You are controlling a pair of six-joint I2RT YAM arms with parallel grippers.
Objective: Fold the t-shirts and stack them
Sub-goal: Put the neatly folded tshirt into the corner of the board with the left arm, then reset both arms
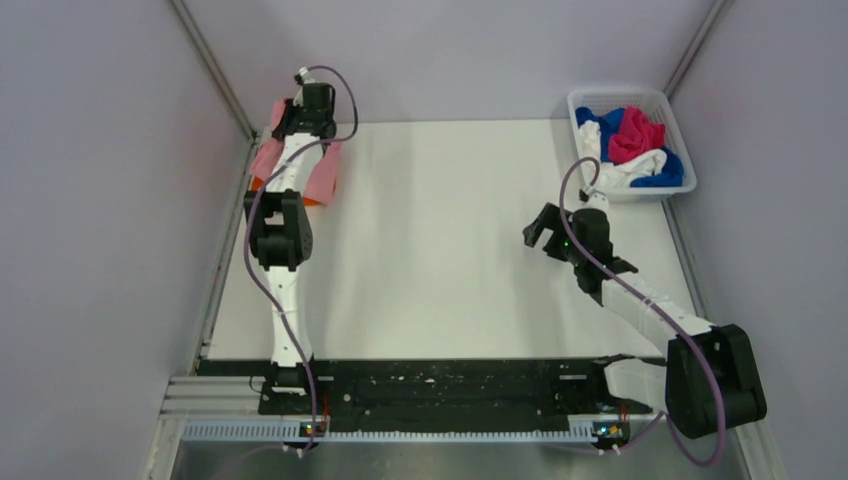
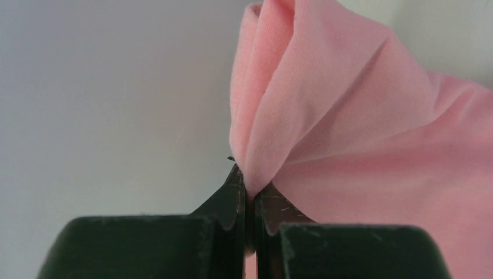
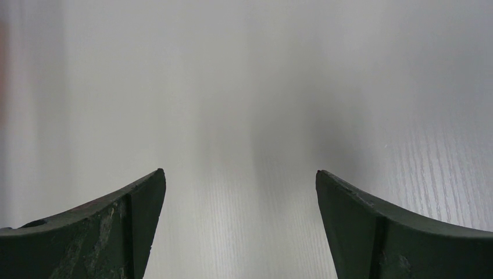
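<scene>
left gripper (image 2: 249, 185) is pinched shut on a fold of the pink tee (image 2: 349, 145), at the counter's (image 1: 450, 260) far-left corner over the orange tee (image 1: 312, 201). right gripper (image 3: 239, 174) hangs open, empty. lower the fold slowly and square the edges before letting go.

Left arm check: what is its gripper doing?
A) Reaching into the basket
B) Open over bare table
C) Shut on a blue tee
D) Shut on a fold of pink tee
D: in the left wrist view, the left gripper has its fingers shut on a fold of the pink tee.
</scene>
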